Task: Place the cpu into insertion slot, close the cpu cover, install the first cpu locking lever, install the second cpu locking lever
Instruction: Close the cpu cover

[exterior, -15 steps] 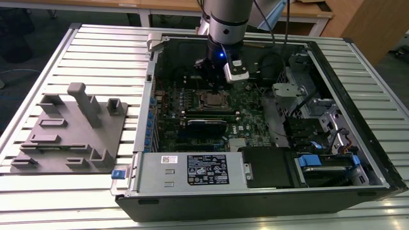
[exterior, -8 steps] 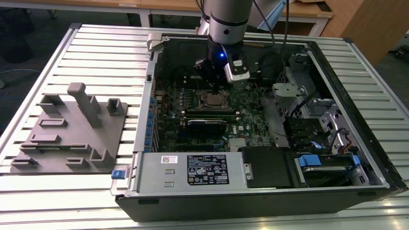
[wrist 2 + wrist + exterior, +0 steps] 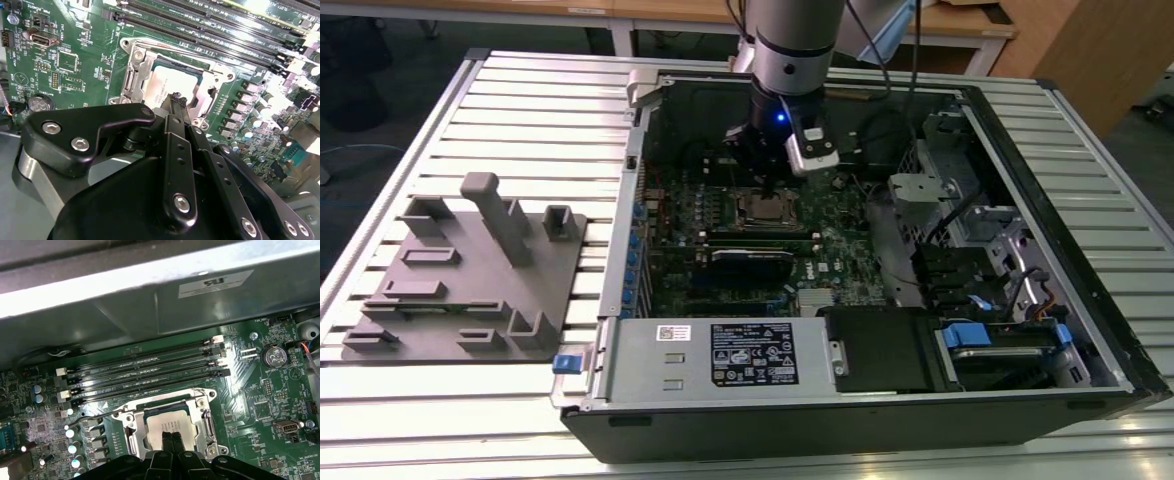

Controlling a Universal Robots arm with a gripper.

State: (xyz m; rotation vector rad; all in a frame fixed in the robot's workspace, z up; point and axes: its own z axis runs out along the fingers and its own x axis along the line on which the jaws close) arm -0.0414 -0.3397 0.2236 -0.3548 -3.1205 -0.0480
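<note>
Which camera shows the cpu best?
The second wrist view: the cpu is close, most of its silvery top bare. In the first wrist view the gripper covers more of its middle. In the exterior view it is a small square near the gripper.

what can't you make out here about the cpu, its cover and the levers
- Near edge of the cpu: hidden behind the fingers in both wrist views.
- Whether they touch it: contact spot hidden by the fingers themselves.
- Whether the cpu cover is latched: too small in the exterior view, partly blocked by the gripper in the second wrist view.
</note>
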